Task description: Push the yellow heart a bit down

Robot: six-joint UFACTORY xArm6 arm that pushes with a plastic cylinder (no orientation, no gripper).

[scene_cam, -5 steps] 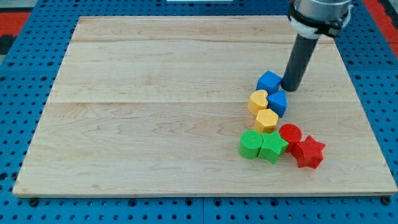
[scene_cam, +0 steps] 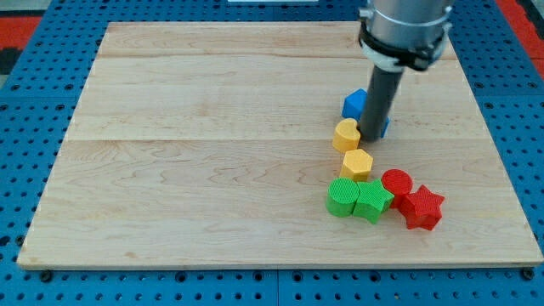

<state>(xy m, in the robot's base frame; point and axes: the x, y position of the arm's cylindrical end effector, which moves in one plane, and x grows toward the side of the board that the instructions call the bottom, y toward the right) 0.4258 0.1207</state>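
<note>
On the wooden table [scene_cam: 212,170], toward the view's right, the dark rod is standing upright with my tip [scene_cam: 371,138] pressing against the right edge of the yellow heart [scene_cam: 347,135]. No hand is fitted to this arm, so nothing is being gripped. Behind the rod, a blue block [scene_cam: 355,103] is sitting just above and to the right of the yellow heart, and a second blue block [scene_cam: 384,127] is peeking out at the rod's right side, its shape mostly hidden. Just below the yellow heart, a yellow hexagon [scene_cam: 358,163] is lying, with a green cylinder [scene_cam: 342,197], a green star [scene_cam: 372,201], a red cylinder [scene_cam: 396,183] and a red star [scene_cam: 422,208] clustering farther down.
</note>
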